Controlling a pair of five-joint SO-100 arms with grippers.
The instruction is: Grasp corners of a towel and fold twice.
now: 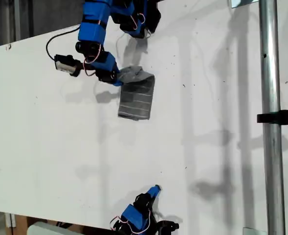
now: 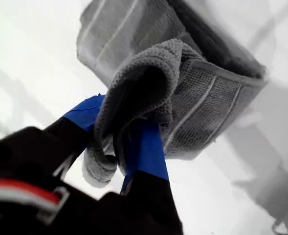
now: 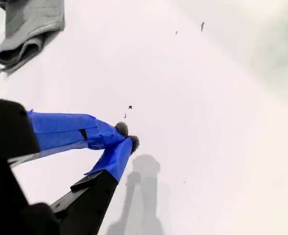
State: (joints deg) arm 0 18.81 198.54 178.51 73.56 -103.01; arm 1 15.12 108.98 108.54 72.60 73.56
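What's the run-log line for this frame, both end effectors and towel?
first end effector: shut on towel edge | second end effector: shut, empty, away from towel | towel: folded, on table

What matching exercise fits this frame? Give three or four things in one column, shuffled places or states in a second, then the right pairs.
Things:
1. my first gripper
2. my second gripper
3. the towel
4. metal pole

States:
A. folded small on the white table, one end bunched up
B. tips together, holding nothing, near the exterior view's bottom edge
C. shut on grey cloth
D. runs from top to bottom at the exterior view's right

Pairs: 1-C, 2-B, 3-A, 4-D
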